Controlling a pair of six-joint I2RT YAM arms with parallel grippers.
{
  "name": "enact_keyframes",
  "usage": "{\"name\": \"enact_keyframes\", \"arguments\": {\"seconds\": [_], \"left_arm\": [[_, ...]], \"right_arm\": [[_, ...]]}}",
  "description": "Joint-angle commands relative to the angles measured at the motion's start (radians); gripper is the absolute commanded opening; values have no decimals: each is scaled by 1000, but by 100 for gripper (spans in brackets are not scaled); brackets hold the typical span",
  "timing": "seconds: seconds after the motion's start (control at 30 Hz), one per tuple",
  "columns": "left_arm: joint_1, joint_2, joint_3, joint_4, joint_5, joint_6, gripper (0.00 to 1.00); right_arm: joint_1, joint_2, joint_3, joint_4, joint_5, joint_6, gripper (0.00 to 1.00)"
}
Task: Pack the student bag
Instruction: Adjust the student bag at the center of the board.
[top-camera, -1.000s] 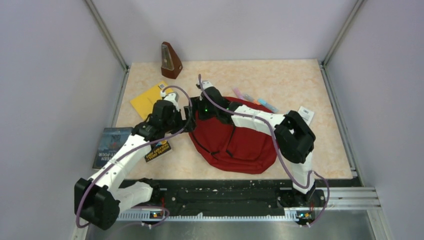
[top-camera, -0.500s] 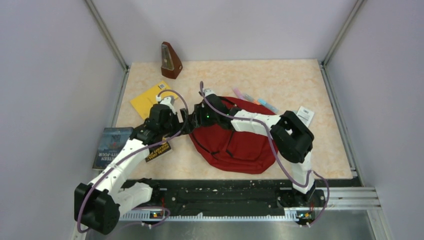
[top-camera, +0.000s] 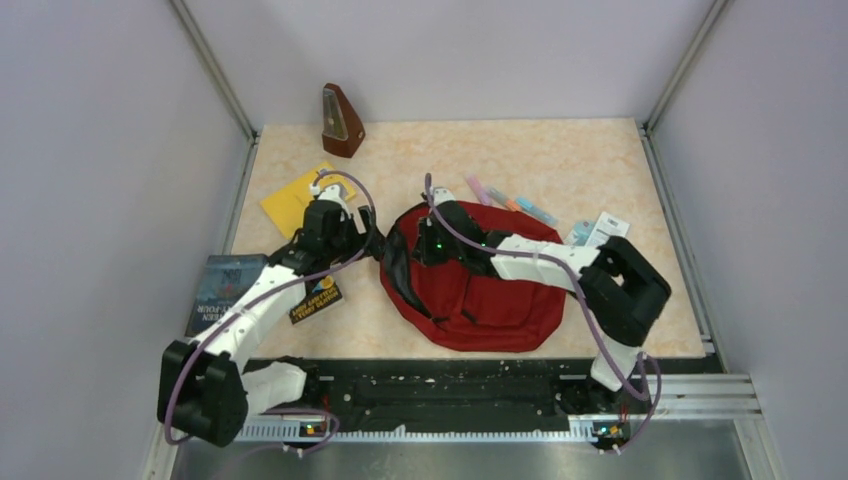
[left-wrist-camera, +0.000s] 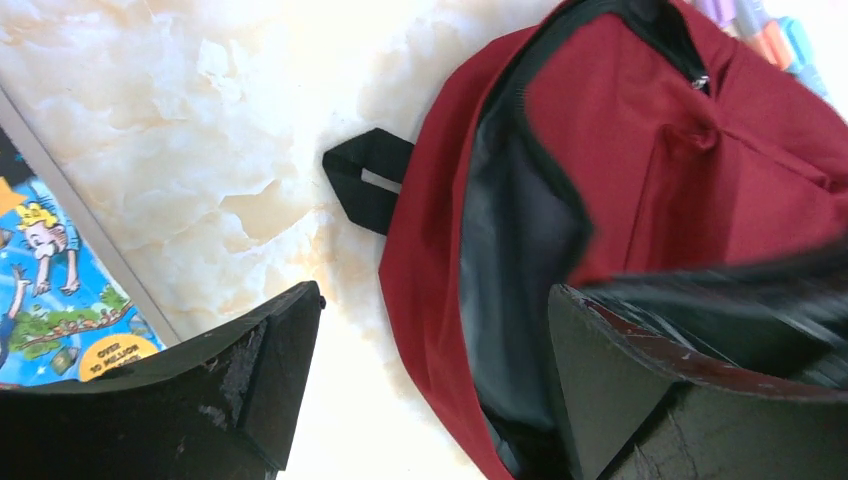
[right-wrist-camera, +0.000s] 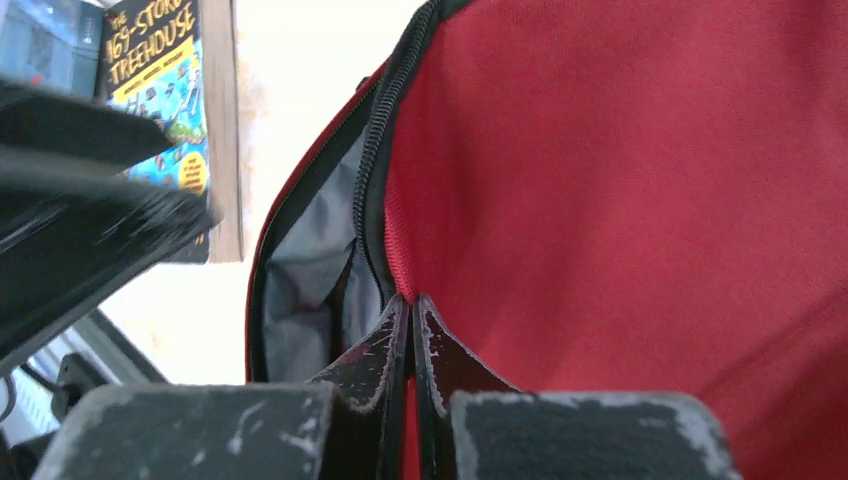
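A treehouse book (top-camera: 318, 298) lies on the bench (top-camera: 560, 170), close by the left arm. Just past it, the left end effector (left-wrist-camera: 430, 320) is spread wide and holds nothing. The student bag (top-camera: 490, 295) lies flat in the middle, right beside it, long side running left to right. Its open mouth (left-wrist-camera: 520, 230) faces the left arm. The right end effector (right-wrist-camera: 408, 305) is pinched tight on the zipper edge and seems to hold the flap up. The left arm looks best placed to put things in.
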Motion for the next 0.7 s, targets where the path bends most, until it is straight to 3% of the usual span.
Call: {"name": "enact_keyframes", "arguments": {"seconds": [0.0,0.17,0.3,0.4,0.5,0.67], "left_arm": [[5,114,50,108,12,-7,88],[3,257,125,132,134,21,86],[1,345,156,148,135,43,85],[-1,389,170,134,129,61,73],[-8,400,165,135,120,71,55],[-20,390,139,137,103,87,29]], "right_arm": [[15,-221,-135,71,79,36,0],[13,-429,-309,38,190,67,0],[13,-582,-428,-42,294,104,0],[14,-699,-522,-123,404,156,0],[13,-802,-611,-208,481,218,0],[13,-918,-702,-334,498,319,0]]}}
